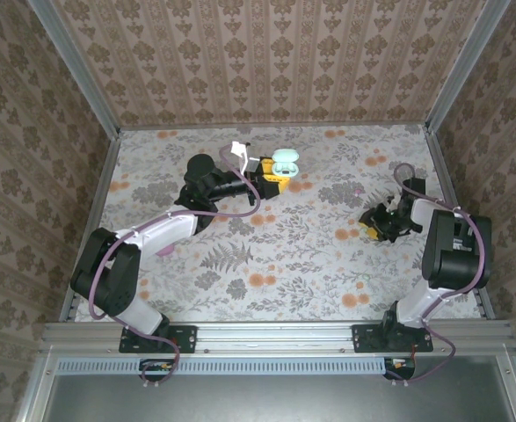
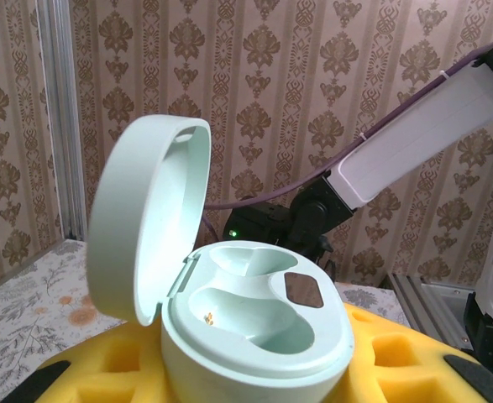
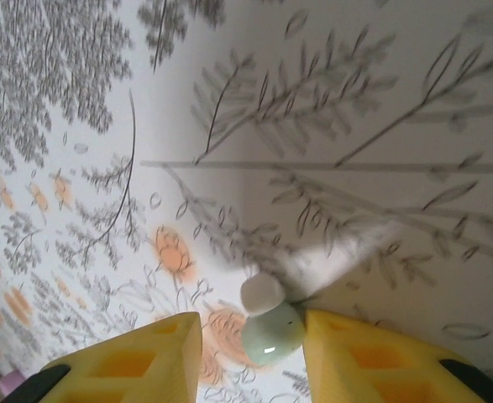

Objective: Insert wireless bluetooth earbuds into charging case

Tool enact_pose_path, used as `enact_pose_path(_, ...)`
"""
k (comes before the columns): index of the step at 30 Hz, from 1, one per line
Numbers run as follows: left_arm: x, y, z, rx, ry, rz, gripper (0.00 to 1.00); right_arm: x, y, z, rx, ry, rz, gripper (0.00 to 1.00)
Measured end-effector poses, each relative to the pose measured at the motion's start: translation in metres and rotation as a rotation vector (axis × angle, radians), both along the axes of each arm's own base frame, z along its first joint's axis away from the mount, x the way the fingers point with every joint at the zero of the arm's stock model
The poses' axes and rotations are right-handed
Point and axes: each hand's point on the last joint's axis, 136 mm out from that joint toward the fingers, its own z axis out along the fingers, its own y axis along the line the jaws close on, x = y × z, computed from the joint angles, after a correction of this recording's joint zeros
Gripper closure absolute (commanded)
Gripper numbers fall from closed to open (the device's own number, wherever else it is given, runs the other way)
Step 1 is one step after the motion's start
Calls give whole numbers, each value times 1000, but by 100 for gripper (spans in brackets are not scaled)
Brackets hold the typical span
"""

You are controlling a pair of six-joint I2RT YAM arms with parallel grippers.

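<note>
Top camera overlooks the whole table (image 1: 310,255) from behind; left wrist's sits level, close on the charging case (image 2: 254,327); right's faces downward, close.

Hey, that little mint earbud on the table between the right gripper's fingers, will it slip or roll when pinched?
The earbud looks rounded and glossy, so it may well squirt out of the right gripper when pinched. It is tiny, so probably light and easily nudged across the table.
</note>
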Motion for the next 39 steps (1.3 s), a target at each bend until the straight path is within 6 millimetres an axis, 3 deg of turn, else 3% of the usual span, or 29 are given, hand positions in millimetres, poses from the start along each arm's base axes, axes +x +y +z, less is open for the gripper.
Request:
enact_pose_path(13, 0, 0, -1, 2, 2, 0, 69, 2, 34, 9, 46, -27, 64, 59)
enact_pose_path(19, 0, 0, -2, 10, 12, 1, 69, -2, 23, 33, -57, -33, 116, 61)
enact_pose_path(26, -3, 2, 3, 6, -12, 3, 69, 16, 1, 67, -279, -83, 221, 63)
enact_pose_path(39, -6, 6, 0, 15, -16, 19, 69, 24, 12, 27, -495, 90, 470, 63)
